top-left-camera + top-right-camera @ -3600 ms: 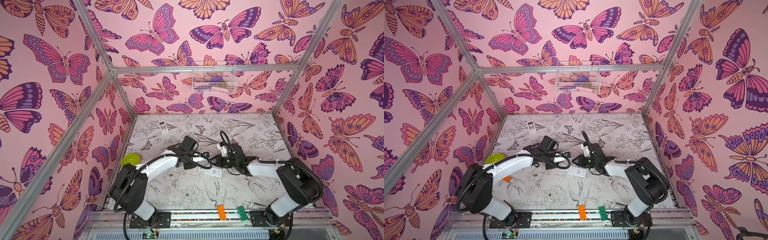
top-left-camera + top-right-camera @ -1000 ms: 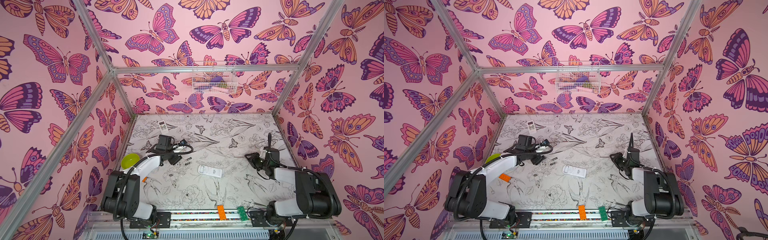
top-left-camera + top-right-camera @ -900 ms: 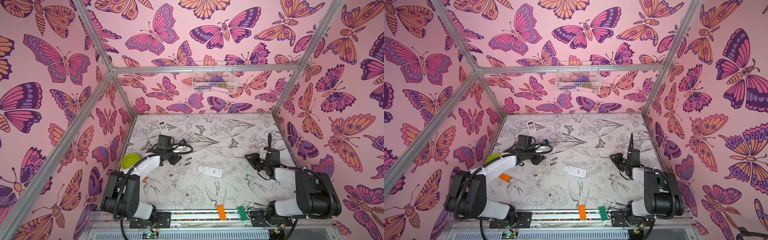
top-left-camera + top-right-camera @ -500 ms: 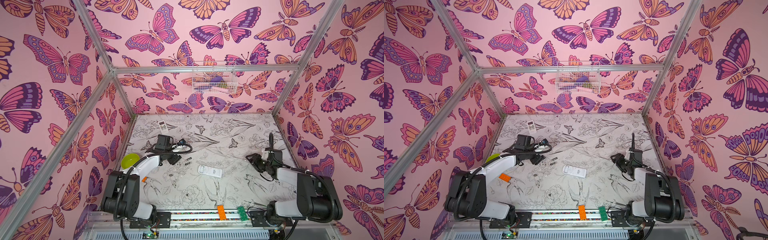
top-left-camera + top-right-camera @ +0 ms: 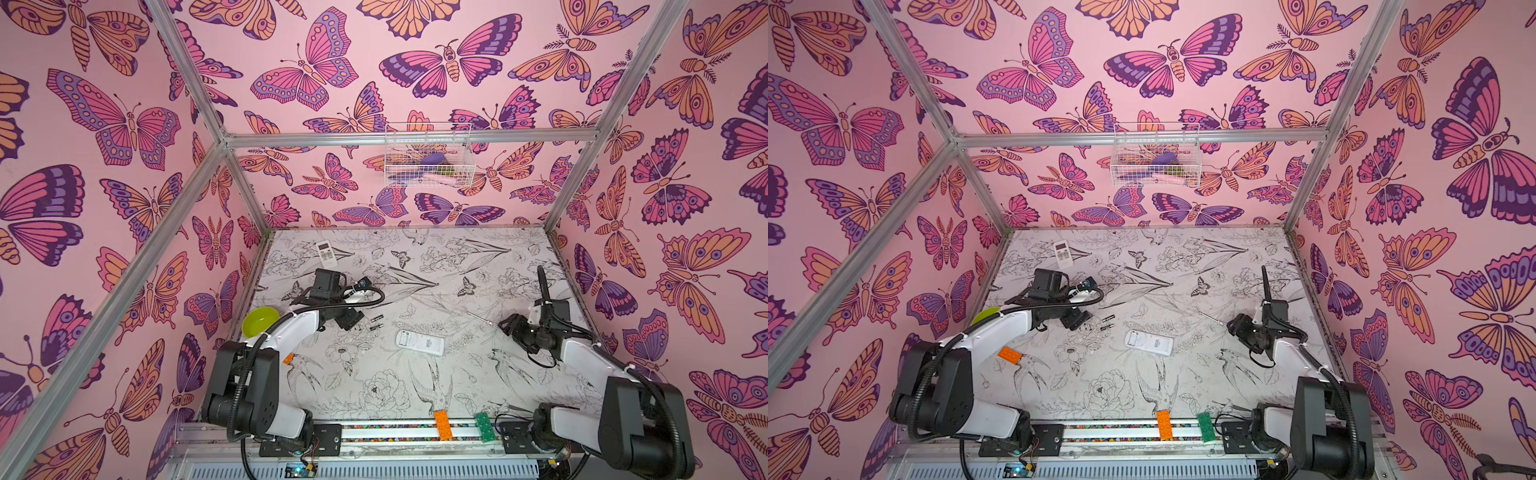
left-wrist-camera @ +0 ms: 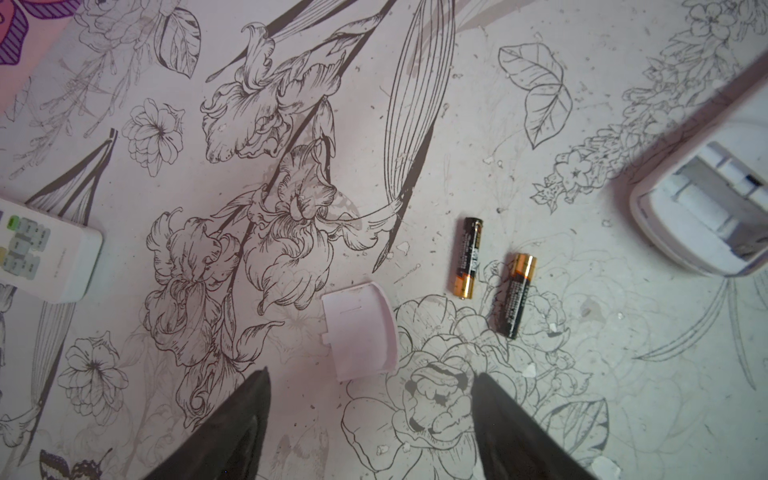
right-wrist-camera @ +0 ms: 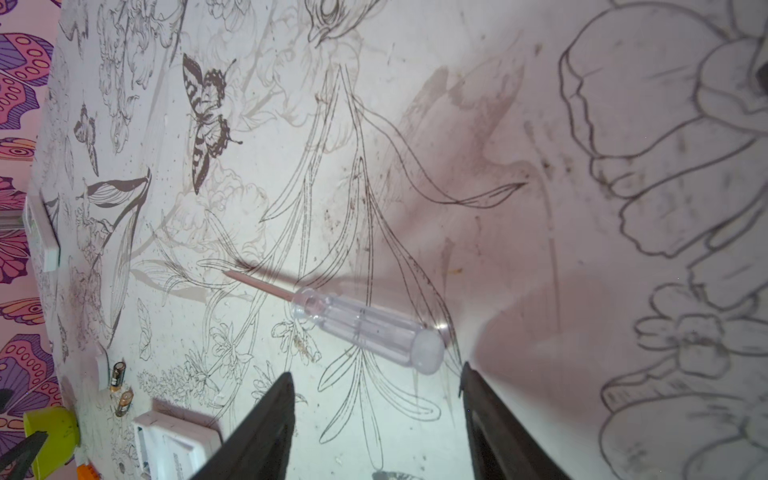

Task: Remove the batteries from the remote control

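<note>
Finding: two batteries (image 6: 467,257) lie flat on the table (image 6: 665,374), side by side and apart, gold ends pointing opposite ways. Both are outside the remote control (image 6: 706,208), which rests back-up near them. The part of its open compartment that the left wrist view shows holds white ribs and no cell. I judge the unloading of this remote done, or nearly so, though the far part of the compartment is cut off from sight.

The battery cover (image 6: 359,332) lies loose just beside the cells, inner side up. That placement keeps it clear of the compartment mouth.

My left gripper (image 6: 370,374) hangs over the near edge of that cover. Its fingers stand wide apart and nothing is between them.

My right gripper (image 7: 376,370) is well apart from the cells, on the far side of the remote. Its fingers are spread and empty too. The screwdriver (image 7: 365,328) lies flat just ahead of them, its tip pointing toward the remote. I take it as a prying tool set down out of the way.

A second remote (image 5: 326,254) lies button-side up near the back wall. Whether it holds cells I cannot tell. A green bowl (image 5: 259,323) sits at the left edge, a likely receptacle, with nothing visible in it from here.
</note>
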Controlling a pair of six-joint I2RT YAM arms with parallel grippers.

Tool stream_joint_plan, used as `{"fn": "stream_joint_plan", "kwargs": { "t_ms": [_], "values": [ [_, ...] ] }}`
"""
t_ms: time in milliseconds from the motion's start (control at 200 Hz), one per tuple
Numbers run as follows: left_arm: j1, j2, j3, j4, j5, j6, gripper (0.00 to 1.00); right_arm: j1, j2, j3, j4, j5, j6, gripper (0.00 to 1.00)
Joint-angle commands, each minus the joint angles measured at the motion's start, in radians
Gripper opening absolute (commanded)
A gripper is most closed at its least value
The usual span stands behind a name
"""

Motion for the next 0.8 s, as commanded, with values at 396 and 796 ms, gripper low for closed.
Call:
{"fn": "stream_joint_plan", "kwargs": {
  "t_ms": [396,796],
  "values": [
    [0.048,-0.017,0.025,-0.014,0.003,-0.034,0.95,0.207,-0.166,0.07,-0.037,0.156,-0.186,0.64],
    [0.13,-0.05,0.012,-0.007,0.05,-0.104,1.0,0.58,0.072,0.245,-0.002,0.102,-0.524,0.73]
  ]
}}
